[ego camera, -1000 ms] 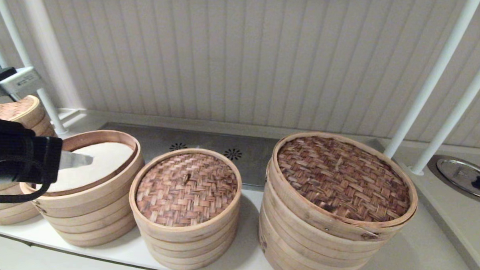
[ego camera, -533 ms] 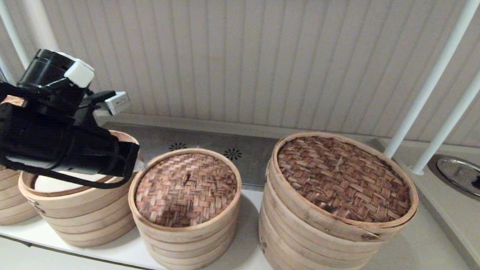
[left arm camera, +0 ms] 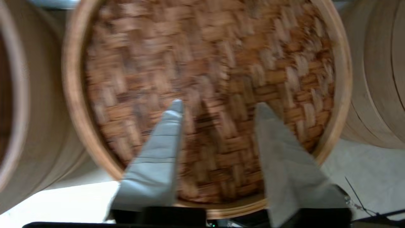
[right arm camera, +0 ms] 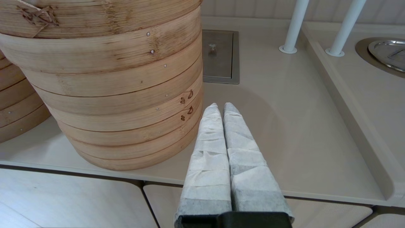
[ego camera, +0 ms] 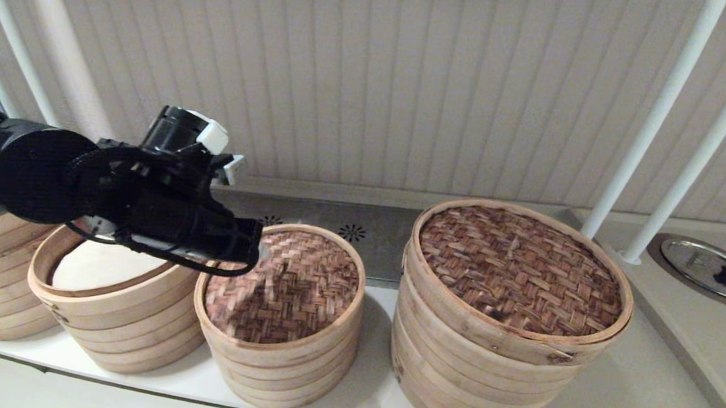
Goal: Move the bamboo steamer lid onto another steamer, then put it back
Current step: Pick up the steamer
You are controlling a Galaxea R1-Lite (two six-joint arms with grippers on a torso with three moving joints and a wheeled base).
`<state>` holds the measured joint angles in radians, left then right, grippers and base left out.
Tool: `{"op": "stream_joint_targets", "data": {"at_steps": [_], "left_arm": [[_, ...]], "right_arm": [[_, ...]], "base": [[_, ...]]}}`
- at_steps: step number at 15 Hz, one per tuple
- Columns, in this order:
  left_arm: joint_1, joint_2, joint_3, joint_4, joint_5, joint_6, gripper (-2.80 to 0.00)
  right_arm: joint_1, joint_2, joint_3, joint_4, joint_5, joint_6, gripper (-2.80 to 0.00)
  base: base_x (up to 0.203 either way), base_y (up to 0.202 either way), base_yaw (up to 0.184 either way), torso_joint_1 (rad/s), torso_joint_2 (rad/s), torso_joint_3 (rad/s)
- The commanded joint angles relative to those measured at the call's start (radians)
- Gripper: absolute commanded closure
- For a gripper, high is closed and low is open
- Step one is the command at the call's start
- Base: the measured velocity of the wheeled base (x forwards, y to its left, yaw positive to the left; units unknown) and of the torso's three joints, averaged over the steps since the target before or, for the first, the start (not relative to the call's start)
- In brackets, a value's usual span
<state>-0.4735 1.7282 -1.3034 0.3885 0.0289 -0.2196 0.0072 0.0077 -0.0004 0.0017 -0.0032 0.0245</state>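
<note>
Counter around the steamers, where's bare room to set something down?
Free: the counter right of the widest steamer, toward the white poles, and the steel strip behind. Crowded: the steamers stand nearly touching, and the left pincer hovers over the bamboo steamer lid.

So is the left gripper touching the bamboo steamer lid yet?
Cannot tell: left wrist view shows the left gripper open over the bamboo steamer lid, neither contact nor gap plain.

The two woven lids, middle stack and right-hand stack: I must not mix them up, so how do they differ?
The bamboo steamer lid is smaller, with a lighter pinkish-tan weave; the large lid is much wider, with a darker brown weave. The left gripper hovers open above the bamboo steamer lid; nothing is over the large lid. Both have pale wooden rims and sit closed on their stacks.
</note>
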Motion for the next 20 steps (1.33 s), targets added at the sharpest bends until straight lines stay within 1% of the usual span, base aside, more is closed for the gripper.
{"op": "stream_joint_targets", "data": {"at_steps": [1,4,10,18,19,20], "left_arm": [[-0.027,0.026,-0.006,0.003,0.004,-0.005,-2.8],[-0.041,0.073,-0.001,0.001,0.003,-0.009,-2.8],[-0.042,0.122,-0.01,-0.002,0.003,-0.016,-2.8],[-0.042,0.163,-0.061,0.0,0.01,-0.014,-2.8],[-0.042,0.172,-0.067,0.0,0.038,-0.01,-2.8],[-0.042,0.174,-0.069,0.001,0.048,-0.007,-2.8]], "right_arm": [[0.0,0.002,0.0,0.0,0.0,0.0,0.0],[0.0,0.002,0.0,0.0,0.0,0.0,0.0],[0.0,0.002,-0.001,0.0,0.0,0.0,0.0],[0.0,0.002,-0.001,0.0,0.0,-0.001,0.0],[0.0,0.002,-0.001,0.0,0.0,-0.001,0.0],[0.0,0.002,0.0,0.0,0.0,-0.001,0.0]], "base": [[0.0,0.0,0.0,0.0,0.0,0.0],[0.0,0.0,0.0,0.0,0.0,0.0],[0.0,0.0,0.0,0.0,0.0,0.0],[0.0,0.0,0.0,0.0,0.0,0.0],[0.0,0.0,0.0,0.0,0.0,0.0],[0.0,0.0,0.0,0.0,0.0,0.0]]}}
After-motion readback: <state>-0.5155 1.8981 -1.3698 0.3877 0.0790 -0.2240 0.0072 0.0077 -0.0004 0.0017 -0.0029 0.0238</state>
